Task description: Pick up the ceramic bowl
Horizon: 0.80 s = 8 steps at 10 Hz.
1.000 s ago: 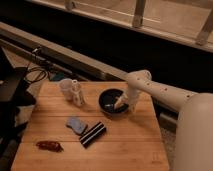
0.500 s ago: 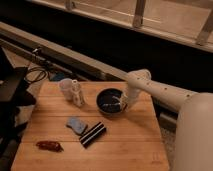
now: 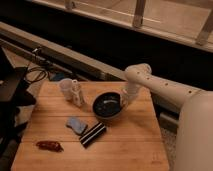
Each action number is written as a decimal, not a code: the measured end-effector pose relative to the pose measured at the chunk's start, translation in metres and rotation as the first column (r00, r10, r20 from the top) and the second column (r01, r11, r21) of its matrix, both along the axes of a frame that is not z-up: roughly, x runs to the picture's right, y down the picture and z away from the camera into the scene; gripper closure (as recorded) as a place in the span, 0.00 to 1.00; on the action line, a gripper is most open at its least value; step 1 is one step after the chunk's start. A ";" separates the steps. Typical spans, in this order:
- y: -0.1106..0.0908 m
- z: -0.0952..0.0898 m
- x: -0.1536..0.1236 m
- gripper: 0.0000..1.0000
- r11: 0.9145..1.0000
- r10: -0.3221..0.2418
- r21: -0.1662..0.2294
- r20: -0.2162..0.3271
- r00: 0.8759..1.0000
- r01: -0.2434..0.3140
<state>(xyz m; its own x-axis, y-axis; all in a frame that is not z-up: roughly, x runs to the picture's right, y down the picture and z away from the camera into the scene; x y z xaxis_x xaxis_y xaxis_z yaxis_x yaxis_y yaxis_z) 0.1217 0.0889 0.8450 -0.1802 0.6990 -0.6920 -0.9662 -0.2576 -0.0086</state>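
The ceramic bowl (image 3: 107, 106) is round, glossy and black, with pale glints inside. It sits over the middle of the wooden table (image 3: 125, 150), tilted so that its inside faces the camera. My gripper (image 3: 121, 103) comes down from the white arm (image 3: 150, 82) on the right and is shut on the bowl's right rim. The bowl's right edge seems raised off the wood.
A white mug (image 3: 65, 87) and a pale upright object (image 3: 76, 94) stand left of the bowl. A blue sponge (image 3: 76, 124), a black-and-white striped bar (image 3: 93, 134) and a red-brown object (image 3: 49, 145) lie nearer the front. Dark equipment with cables (image 3: 20, 85) stands to the left.
The bowl has shifted slightly to the left and tipped up, with the gripper at its right rim. The other objects have not moved.
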 end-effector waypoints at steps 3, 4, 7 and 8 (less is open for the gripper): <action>-0.028 -0.030 -0.001 0.90 1.000 -0.004 0.008 0.023 1.000 0.004; -0.034 -0.034 0.001 0.90 1.000 -0.003 0.007 0.030 1.000 0.003; -0.040 -0.043 0.002 0.90 1.000 -0.007 0.010 0.039 0.999 0.006; -0.044 -0.048 0.001 0.90 1.000 -0.008 0.013 0.039 0.999 0.007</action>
